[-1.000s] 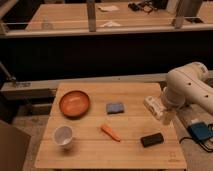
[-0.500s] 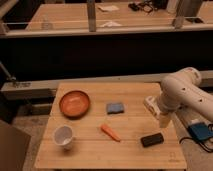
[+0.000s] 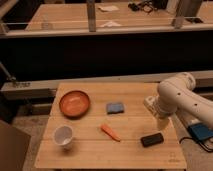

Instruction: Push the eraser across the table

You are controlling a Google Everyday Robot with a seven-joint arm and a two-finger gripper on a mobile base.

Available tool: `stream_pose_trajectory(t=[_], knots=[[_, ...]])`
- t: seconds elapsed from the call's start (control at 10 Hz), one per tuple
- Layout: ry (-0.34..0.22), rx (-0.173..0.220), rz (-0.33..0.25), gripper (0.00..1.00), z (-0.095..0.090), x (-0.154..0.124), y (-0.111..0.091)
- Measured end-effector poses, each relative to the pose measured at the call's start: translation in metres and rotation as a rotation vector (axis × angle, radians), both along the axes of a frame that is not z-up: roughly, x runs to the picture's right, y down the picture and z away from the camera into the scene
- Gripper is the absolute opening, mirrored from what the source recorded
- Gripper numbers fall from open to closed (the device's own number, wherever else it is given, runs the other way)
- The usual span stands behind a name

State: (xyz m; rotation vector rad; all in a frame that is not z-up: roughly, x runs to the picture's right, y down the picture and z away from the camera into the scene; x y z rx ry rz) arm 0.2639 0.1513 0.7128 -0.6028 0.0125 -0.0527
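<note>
A black rectangular eraser (image 3: 151,139) lies flat near the front right of the wooden table (image 3: 100,155). My white arm (image 3: 182,97) reaches in from the right. The gripper (image 3: 161,122) points down at the table's right side, just behind and slightly right of the eraser, well above it.
An orange bowl (image 3: 75,103) sits at the back left, a blue sponge (image 3: 115,107) in the middle, an orange carrot-like piece (image 3: 110,132) in front of the sponge, and a white cup (image 3: 63,137) at the front left. A blue box (image 3: 201,133) lies off the table's right edge.
The arm has moved lower, bringing the gripper closer to the black eraser. The objects on the table have not moved.
</note>
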Motion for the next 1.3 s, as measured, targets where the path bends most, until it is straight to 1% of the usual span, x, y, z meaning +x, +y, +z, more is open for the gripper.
stream_pose_trajectory(t=[0.3, 0.5, 0.8, 1.0, 1.1, 1.2, 1.3], knots=[[-0.015, -0.012, -0.023, 0.70, 0.005, -0.004, 0.012], [-0.020, -0.019, -0.027, 0.62, 0.009, -0.004, 0.020], [-0.031, -0.031, -0.031, 0.61, 0.014, -0.004, 0.030], [-0.037, -0.040, -0.027, 0.46, 0.013, 0.000, 0.038], [-0.039, -0.043, -0.023, 0.44, 0.013, 0.002, 0.042], [-0.043, -0.046, -0.021, 0.43, 0.013, 0.003, 0.045], [-0.047, -0.049, -0.022, 0.39, 0.013, 0.003, 0.047]])
